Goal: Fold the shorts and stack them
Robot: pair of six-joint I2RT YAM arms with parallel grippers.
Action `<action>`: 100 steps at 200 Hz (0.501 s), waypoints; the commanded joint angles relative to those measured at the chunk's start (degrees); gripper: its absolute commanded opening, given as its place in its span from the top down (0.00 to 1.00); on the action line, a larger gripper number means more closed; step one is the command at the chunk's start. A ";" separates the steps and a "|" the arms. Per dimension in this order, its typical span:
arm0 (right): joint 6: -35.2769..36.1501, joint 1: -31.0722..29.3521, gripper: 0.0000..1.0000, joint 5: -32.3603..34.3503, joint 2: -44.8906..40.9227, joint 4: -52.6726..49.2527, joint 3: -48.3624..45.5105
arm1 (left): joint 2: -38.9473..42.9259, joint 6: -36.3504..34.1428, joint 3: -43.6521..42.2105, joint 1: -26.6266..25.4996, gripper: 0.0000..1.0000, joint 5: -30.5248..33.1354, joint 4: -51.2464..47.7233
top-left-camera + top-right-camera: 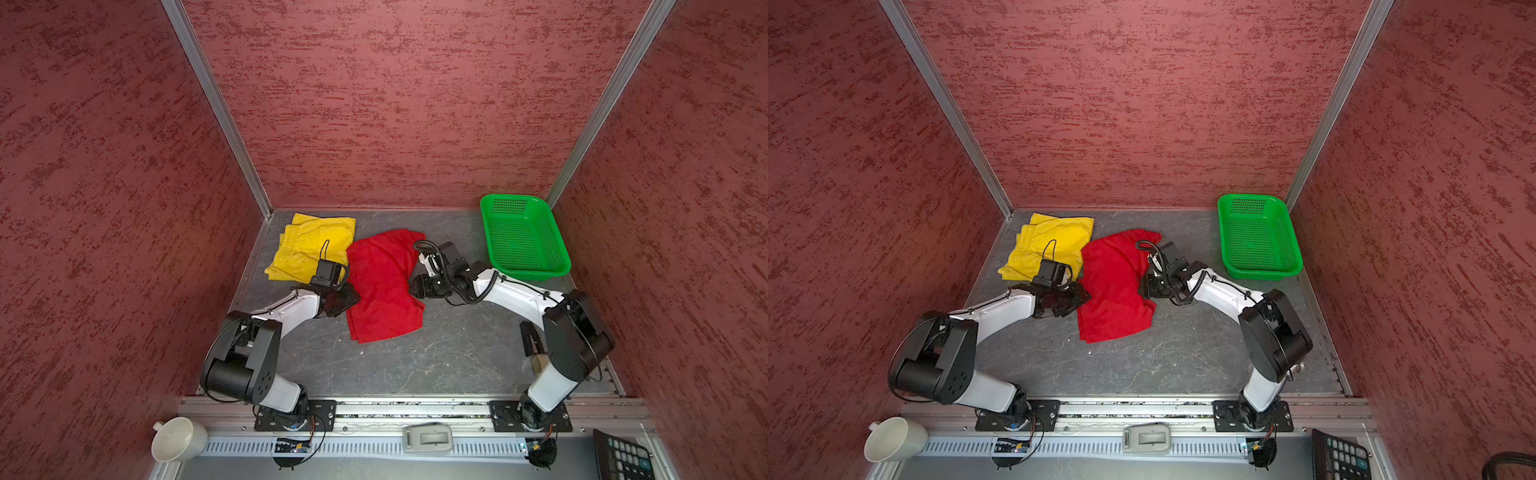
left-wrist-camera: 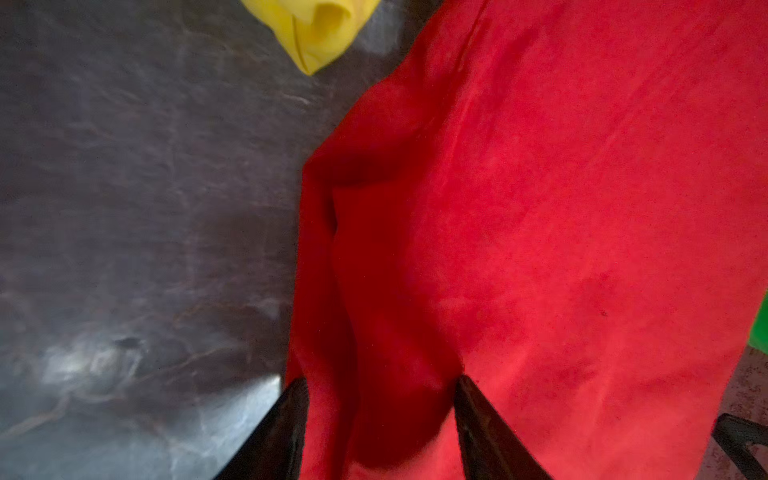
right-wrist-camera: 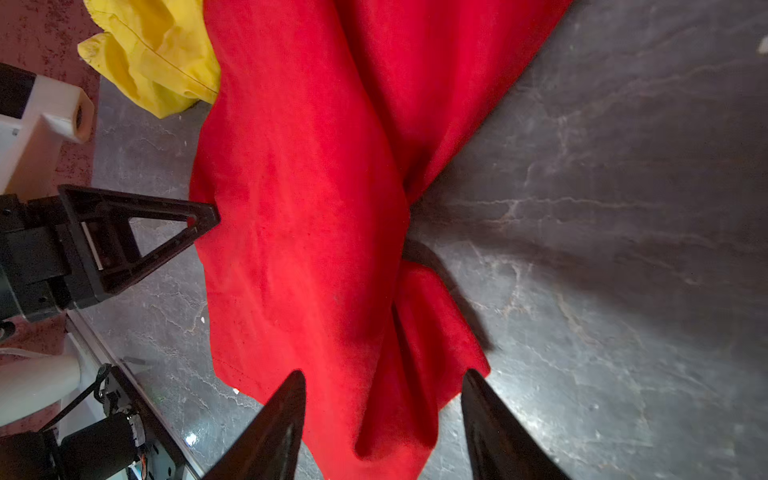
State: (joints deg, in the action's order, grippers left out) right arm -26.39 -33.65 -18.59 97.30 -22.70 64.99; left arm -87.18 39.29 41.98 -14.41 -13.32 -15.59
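Left fingers (image 2: pixel 286 432) and right fingers (image 3: pixel 274 428) stand parted, empty, astride red shorts (image 1: pixel 384 286) left of the basket (image 1: pixel 536 272); we should pinch both edges evenly. Yellow shorts (image 1: pixel 309 245) lie farther left.

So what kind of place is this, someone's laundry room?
Probably a robot test cell, not a home: a left arm and right arm bolted to an aluminium rail, with red textured panels boxing in a small grey table.

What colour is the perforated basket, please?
The basket is bright green; a top view shows it best.
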 commanded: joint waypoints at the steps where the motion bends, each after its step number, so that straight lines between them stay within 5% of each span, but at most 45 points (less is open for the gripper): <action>1: -2.43 0.16 0.39 -0.87 -0.80 5.88 -0.63 | -1.76 1.14 0.53 -0.83 0.61 -1.91 4.42; 26: -2.77 0.41 0.38 1.14 -1.97 6.72 -2.35 | -0.16 0.30 3.55 -2.12 0.89 -1.33 1.98; 45: -3.09 1.48 0.37 2.73 -3.98 7.79 -3.28 | 3.25 -2.79 8.20 -3.44 1.00 0.27 -2.48; 100: -4.01 8.88 0.37 1.17 -13.10 11.47 -4.61 | 10.64 -16.38 31.61 -5.23 1.00 3.99 -18.25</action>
State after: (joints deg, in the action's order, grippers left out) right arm -29.36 -27.90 -17.37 89.14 -15.55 60.69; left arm -79.61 31.44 64.07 -19.00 -11.53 -26.13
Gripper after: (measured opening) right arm 0.632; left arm 0.050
